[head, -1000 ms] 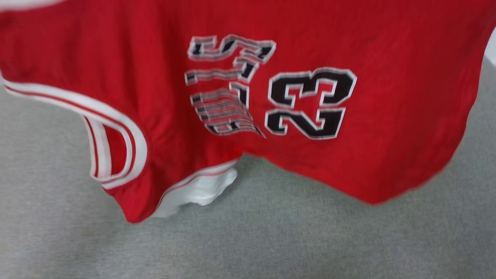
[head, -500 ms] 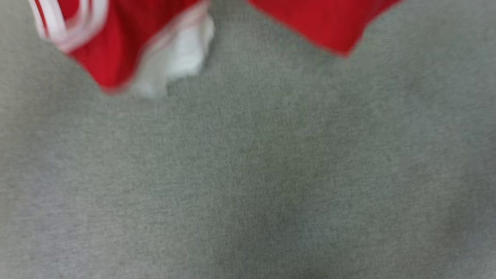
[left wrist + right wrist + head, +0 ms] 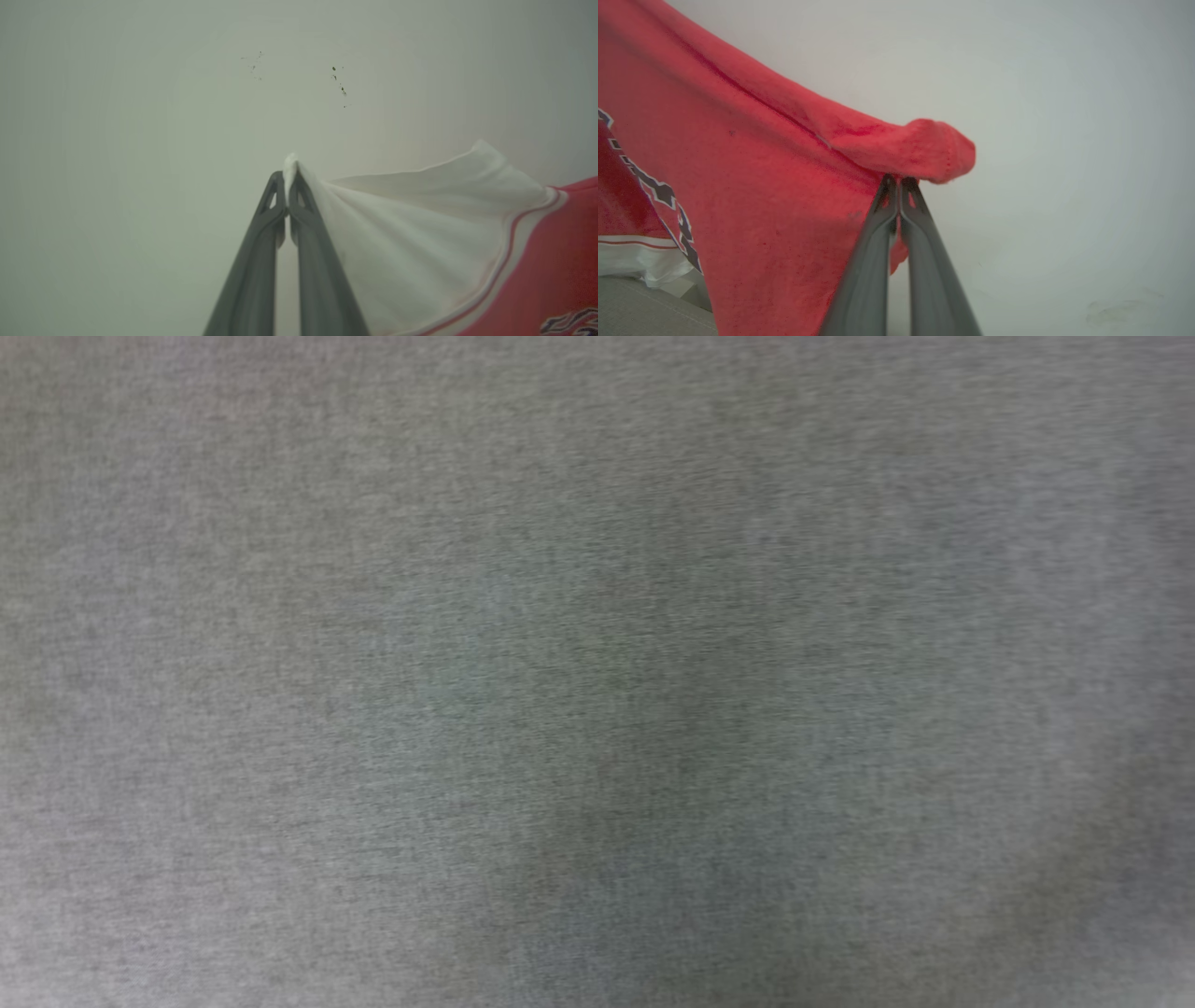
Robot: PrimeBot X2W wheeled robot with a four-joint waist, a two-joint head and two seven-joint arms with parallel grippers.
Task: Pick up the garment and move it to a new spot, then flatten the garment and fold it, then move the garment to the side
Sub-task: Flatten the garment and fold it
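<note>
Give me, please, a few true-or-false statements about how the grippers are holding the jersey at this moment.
1. The left gripper is shut on the white sleeve panel of the jersey. True.
2. The right gripper is open and holds nothing. False: it is shut on a red edge of the jersey.
3. The head view looks at a grey fabric surface. True.
4. The jersey's lettering is yellow. False: it is black with a white outline.
</note>
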